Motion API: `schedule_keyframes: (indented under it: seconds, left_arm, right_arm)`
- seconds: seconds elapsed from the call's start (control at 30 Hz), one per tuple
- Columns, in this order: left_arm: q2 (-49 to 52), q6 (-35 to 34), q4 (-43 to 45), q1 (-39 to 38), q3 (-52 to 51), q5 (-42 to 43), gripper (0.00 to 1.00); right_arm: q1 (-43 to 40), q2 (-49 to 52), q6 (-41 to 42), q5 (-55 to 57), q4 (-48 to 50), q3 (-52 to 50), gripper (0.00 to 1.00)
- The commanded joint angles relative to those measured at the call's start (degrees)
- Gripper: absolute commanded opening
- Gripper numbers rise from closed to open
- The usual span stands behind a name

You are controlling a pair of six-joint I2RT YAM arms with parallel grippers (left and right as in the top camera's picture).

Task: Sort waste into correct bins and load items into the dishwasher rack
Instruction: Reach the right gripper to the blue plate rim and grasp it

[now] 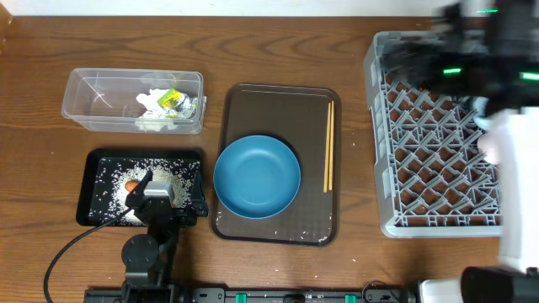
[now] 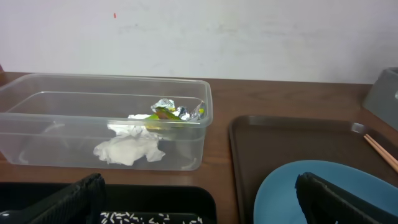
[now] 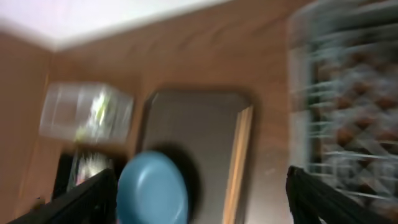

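Left hand (image 2: 202,198) gapes over black tray (image 1: 91,165); right hand (image 3: 200,194) spread wide.

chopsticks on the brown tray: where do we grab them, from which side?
Top-down at mid-length. The chopsticks lie flat, side by side, lengthwise along the brown tray's right rim, so close the jaws across the pair. Probably little finger room on the rim side; the blue dish sits clear to their left.
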Motion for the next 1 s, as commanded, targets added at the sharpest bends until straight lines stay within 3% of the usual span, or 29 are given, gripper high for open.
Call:
schedule_keyframes:
  seconds: [0.0, 0.23, 0.37, 0.6, 0.8, 0.97]
  left_arm:
    - [-0.33, 0.37, -0.90, 0.33, -1.60, -0.24, 0.99]
    - [-0.33, 0.37, -0.90, 0.33, -1.60, -0.24, 0.99]
    - [-0.33, 0.37, -0.87, 0.33, -1.60, -0.24, 0.99]
    - [-0.33, 0.37, -0.90, 0.33, -1.60, -0.24, 0.99]
    - [-0.33, 0.37, -0.90, 0.33, -1.60, -0.24, 0.99]
    - [-0.33, 0.37, -0.87, 0.33, -1.60, -0.24, 0.99]
  right_arm:
    - [11.89, 4.22, -2.99, 6.25, -0.33, -2.43, 0.82]
    - [30.05, 14.32, -3.74, 17.77, -2.14, -3.89, 0.87]
    - [35.08, 20.17, 3.58, 24.09, -2.78, -3.89, 0.88]
    - [37.86, 26.45, 11.04, 31.87, -3.17, -3.91, 0.87]
    - [37.05, 27.69, 11.82, 37.99, -2.40, -3.93, 0.88]
    - [36.04, 30.05, 11.85, 35.80, -0.96, -4.17, 0.73]
